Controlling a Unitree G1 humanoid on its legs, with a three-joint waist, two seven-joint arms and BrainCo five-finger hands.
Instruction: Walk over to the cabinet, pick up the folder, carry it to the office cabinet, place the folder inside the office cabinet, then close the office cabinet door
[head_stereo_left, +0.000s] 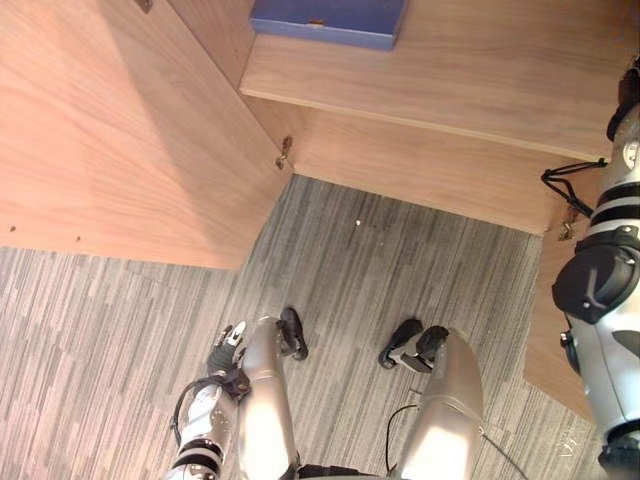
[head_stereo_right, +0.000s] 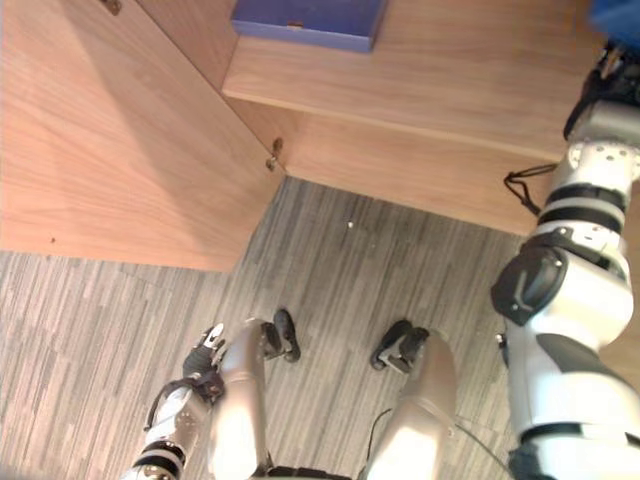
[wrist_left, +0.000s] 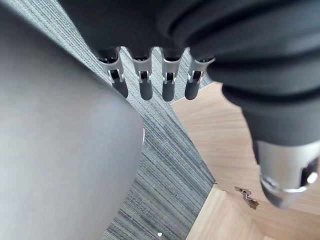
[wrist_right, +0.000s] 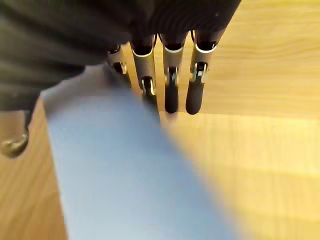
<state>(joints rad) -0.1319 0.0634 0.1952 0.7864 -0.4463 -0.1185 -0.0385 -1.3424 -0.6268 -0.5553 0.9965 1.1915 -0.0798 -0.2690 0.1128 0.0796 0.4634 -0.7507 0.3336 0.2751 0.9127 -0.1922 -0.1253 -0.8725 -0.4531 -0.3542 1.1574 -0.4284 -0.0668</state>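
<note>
Folder (wrist_right: 125, 170), cut off, being released by right hand (wrist_right: 171, 92)

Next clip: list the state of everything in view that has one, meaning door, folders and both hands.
Left cabinet door: open, swung outward.
Shelf folder: blue, lying flat on the cabinet shelf.
Carried folder: blue, being released by the right hand at the cabinet.
Right hand: opening to release the carried folder, raised.
Left hand: open, empty, hanging low.
</note>
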